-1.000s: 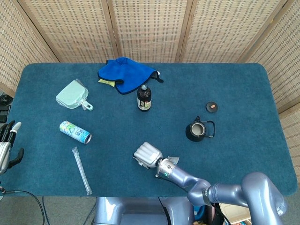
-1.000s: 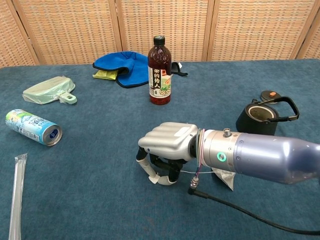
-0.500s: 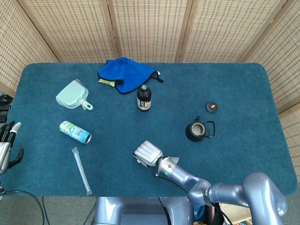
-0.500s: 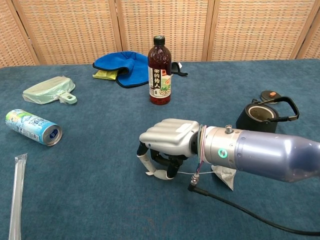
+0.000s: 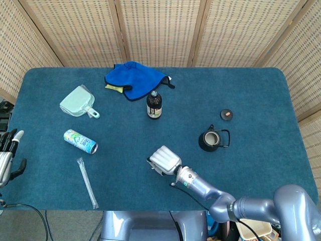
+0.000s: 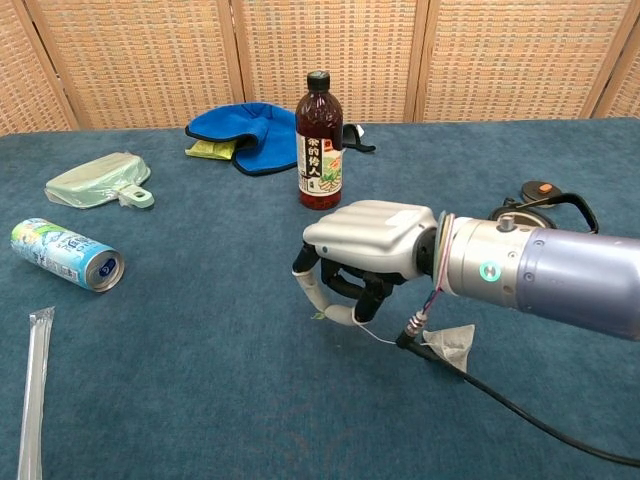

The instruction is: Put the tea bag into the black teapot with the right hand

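One step underway: we have the tea bag's string, not yet the pot.
From above, our right hand (image 5: 165,159) hovers left of the black teapot (image 5: 210,140). Chest view: fingers (image 6: 335,308) pinch the string; the tea bag (image 6: 452,343) trails on the table, teapot far right.

My right hand (image 5: 165,160) sits near the table's (image 5: 261,100) front middle. The teapot (image 5: 210,140) lies at its two o'clock, the bottle (image 5: 154,105) at twelve, the can (image 5: 80,141) at ten, the straw (image 5: 87,183) at eight.
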`<state>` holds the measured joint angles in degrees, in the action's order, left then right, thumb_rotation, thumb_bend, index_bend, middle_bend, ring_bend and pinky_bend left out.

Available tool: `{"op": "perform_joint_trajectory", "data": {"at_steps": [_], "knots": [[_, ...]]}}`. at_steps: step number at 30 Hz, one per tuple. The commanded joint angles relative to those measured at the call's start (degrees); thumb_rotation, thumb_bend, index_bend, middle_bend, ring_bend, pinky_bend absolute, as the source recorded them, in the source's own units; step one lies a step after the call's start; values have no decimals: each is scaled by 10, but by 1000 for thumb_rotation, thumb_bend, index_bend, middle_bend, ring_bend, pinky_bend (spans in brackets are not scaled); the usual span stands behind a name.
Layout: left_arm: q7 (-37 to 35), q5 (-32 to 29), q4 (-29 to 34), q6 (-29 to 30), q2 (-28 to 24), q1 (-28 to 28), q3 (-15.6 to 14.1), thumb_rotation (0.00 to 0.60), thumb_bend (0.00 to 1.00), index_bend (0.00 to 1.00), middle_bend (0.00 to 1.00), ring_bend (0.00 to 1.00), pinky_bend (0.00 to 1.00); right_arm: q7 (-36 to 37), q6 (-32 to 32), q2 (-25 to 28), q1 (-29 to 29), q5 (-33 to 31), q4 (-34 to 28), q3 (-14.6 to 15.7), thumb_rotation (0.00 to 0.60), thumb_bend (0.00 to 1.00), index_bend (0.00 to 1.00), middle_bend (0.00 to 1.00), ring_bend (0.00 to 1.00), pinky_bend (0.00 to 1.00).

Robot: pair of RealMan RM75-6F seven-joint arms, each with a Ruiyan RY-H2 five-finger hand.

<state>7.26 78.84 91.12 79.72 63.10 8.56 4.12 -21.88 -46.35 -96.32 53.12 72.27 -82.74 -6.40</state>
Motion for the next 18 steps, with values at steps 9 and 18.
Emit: {"op": "perform_joint_trajectory", "data": {"at_steps": [9, 18], "knots": [[5, 5, 7, 2, -1, 1, -1, 600, 477, 0, 0, 0, 0, 18, -37, 56, -24, 21, -53, -1, 600, 606, 603, 890, 866, 979], [11, 10, 16, 0, -3, 3, -3, 600, 477, 0, 0, 0, 0, 48, -75, 122, -50, 38, -98, -8, 600, 608, 612, 890, 866, 979]]}}
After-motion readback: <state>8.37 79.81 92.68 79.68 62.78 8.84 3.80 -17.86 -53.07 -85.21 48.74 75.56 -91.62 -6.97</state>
